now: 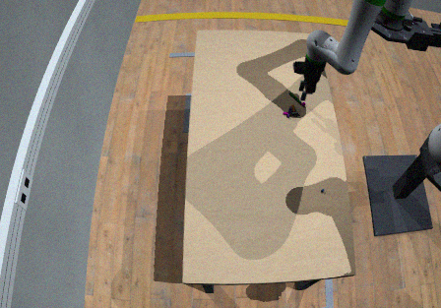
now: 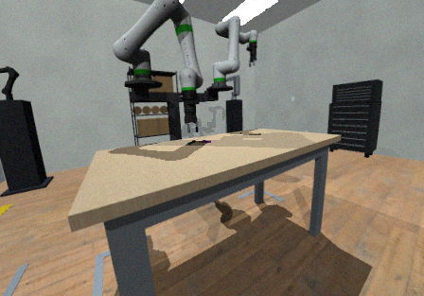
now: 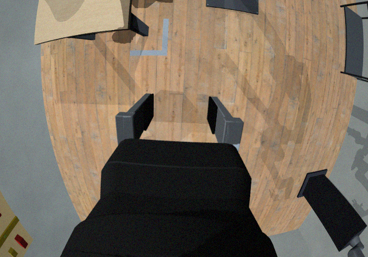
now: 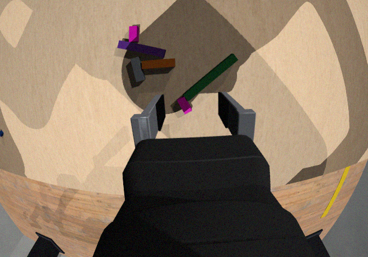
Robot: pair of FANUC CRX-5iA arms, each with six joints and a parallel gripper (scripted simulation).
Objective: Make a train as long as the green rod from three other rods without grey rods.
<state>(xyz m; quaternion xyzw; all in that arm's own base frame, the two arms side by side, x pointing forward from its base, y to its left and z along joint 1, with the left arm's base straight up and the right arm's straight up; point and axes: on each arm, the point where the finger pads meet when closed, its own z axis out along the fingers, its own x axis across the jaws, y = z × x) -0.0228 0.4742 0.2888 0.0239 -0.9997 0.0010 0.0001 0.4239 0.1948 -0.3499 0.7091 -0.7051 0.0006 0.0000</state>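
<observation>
The green rod [image 4: 211, 76] [image 1: 296, 98] lies diagonally in the right wrist view; a magenta rod [image 4: 184, 104] [image 1: 303, 104] sits at its lower end, at an angle. A second magenta rod [image 4: 133, 34] is at or against the upper side of the purple rod [image 4: 145, 49]. The orange rod [image 4: 158, 63] lies below the purple, its left end at the grey rod [image 4: 136, 69]. A tiny blue rod [image 1: 323, 191] [image 4: 1, 133] lies far apart. My right gripper [image 4: 191, 104] [image 1: 303, 95] [image 2: 192, 130] is open above the lower magenta rod. My left gripper [image 3: 180, 106] [image 2: 252, 64] is open, high beyond the table.
The table [image 1: 221, 76] [image 2: 142, 182] [image 3: 103, 16] carries the rods near its long edge on the arms' side. Arm shadows darken the rods and much of the top. Below the left gripper is wooden floor [image 3: 184, 73]. The purple, orange and grey rods are close together.
</observation>
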